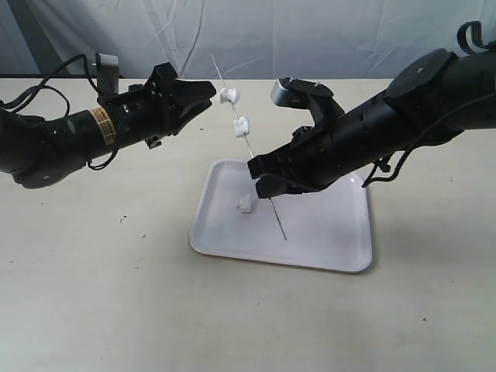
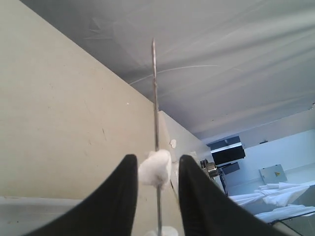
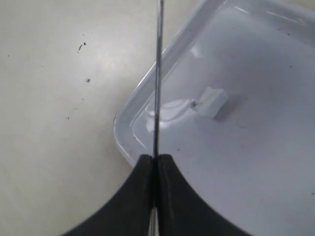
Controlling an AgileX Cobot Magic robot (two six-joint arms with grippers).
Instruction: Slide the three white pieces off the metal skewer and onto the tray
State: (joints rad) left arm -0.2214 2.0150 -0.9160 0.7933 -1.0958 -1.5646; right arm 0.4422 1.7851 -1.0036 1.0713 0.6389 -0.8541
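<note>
Desk (image 1: pixel 93 294), near edge: bare, free passage.
Above tray (image 1: pixel 333 232): tilted metal skewer (image 1: pixel 279 223), right gripper (image 1: pixel 260 174) block centre.
Toward far edge: left gripper (image 1: pixel 208 97) just short of top white piece (image 1: pixel 229 95).

No legible text; yellow label (image 1: pixel 101 125) seems unreadable.

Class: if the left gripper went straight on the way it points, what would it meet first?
Most likely the top white piece on the metal skewer, which sits just ahead of its open fingers; depth is unclear.
</note>
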